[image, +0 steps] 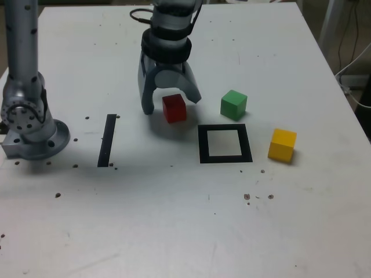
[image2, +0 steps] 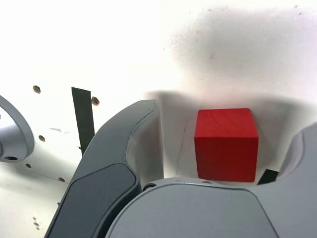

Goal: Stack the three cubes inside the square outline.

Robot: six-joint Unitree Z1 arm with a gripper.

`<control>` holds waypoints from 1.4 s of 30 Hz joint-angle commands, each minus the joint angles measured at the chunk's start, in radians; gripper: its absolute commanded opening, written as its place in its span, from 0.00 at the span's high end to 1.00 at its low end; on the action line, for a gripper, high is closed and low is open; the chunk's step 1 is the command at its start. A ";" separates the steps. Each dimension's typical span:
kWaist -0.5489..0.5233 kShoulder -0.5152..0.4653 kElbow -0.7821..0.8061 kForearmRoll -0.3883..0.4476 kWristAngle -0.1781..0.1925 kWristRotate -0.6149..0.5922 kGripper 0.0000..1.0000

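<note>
White desk (image: 174, 231), specked w/ small holes, black strip (image: 107, 141) at 9 o'clock. No writing seen. End effector (image: 171, 104) spread astride red cube (image: 174, 108), at 11 o'clock of outline (image: 225, 144).

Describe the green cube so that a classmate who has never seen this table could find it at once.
Start at the black square outline taped near the middle of the white table. Just beyond its far edge, towards the exterior view's right, sits the green cube. Unlike the red cube, which sits between the tool's open jaws, and the yellow cube beside the outline, it is the only green block.
</note>
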 commanded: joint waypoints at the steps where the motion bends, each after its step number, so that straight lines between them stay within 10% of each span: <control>1: 0.003 0.008 -0.002 0.002 -0.009 0.003 0.22; 42: 0.001 -0.014 -0.018 -0.032 -0.044 0.061 0.81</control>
